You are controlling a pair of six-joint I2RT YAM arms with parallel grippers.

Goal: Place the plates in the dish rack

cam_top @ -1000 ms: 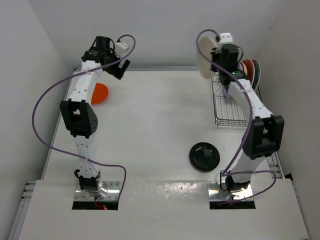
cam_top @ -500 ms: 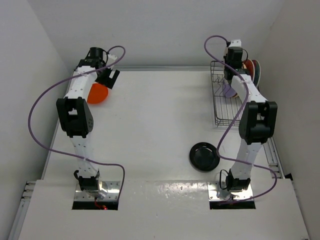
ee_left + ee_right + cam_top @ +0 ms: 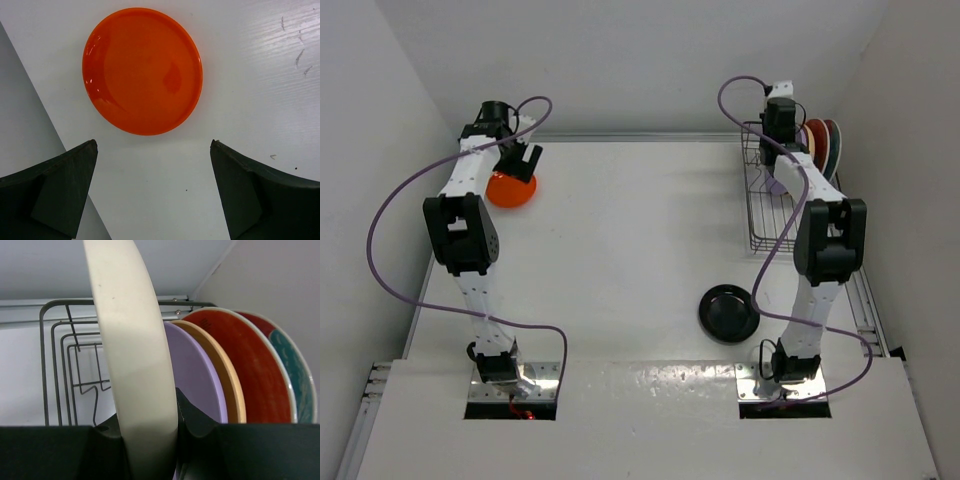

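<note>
Top view: dish rack (image 3: 775,225) on surface (image 3: 620,230); black plate (image 3: 728,312) flat, near the rack's front; orange plate (image 3: 512,188) well apart, to the rack's left.
Left wrist: left pincer (image 3: 154,150) spread wide above orange plate.
Right wrist: right pincer (image 3: 150,437) clamped on upright cream-white plate (image 3: 132,355) at the rack, just beside lavender plate (image 3: 197,375), pale yellow plate (image 3: 227,375), red plates (image 3: 255,370).

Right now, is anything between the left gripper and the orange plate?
Nothing visible does. The left gripper hangs open over the table, with the orange plate lying flat just ahead of its fingers. Only tabletop shows between them.
</note>
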